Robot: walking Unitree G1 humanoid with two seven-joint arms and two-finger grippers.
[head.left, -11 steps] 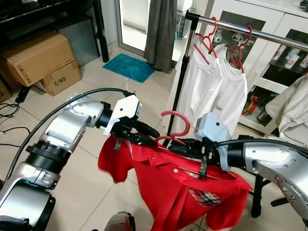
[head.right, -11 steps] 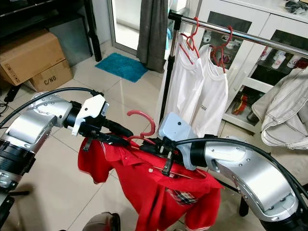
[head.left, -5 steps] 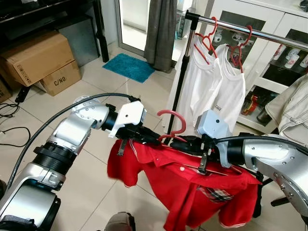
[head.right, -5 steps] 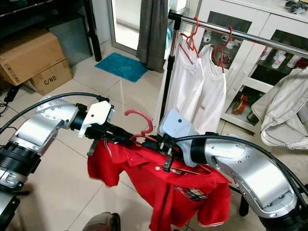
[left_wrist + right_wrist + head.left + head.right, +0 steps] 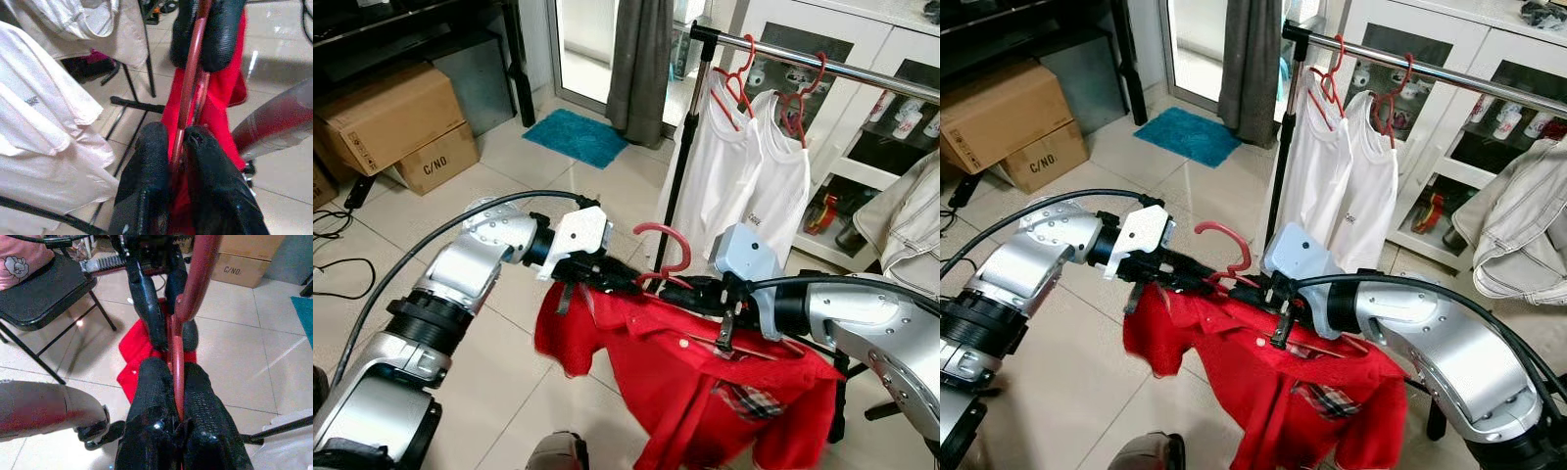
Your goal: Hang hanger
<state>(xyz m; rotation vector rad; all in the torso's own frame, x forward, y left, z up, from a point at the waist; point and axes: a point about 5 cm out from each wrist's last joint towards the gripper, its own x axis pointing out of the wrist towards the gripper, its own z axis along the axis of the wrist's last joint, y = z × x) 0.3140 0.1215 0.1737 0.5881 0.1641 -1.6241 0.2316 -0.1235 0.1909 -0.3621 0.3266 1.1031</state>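
Looking down on a tiled room with a chrome clothes rail (image 5: 822, 61) standing ahead to the right, carrying two white shirts (image 5: 749, 186) on red hangers. Lying beyond on the floor, a blue mat (image 5: 575, 137); stacked at far left, cardboard boxes (image 5: 396, 125). Holding a red hanger (image 5: 664, 257) in mid-air between both arms, below and in front of the rail, its hook pointing up and free of the bar. Draping from it, a red polo shirt (image 5: 695, 382) with a checked patch. Clamping the hanger's left side, the left gripper (image 5: 619, 278), fingers closed tight on the red rod. Clamping it just right of the hook, the right gripper (image 5: 690, 291), fingers (image 5: 198, 404) likewise pinched onto the rod.
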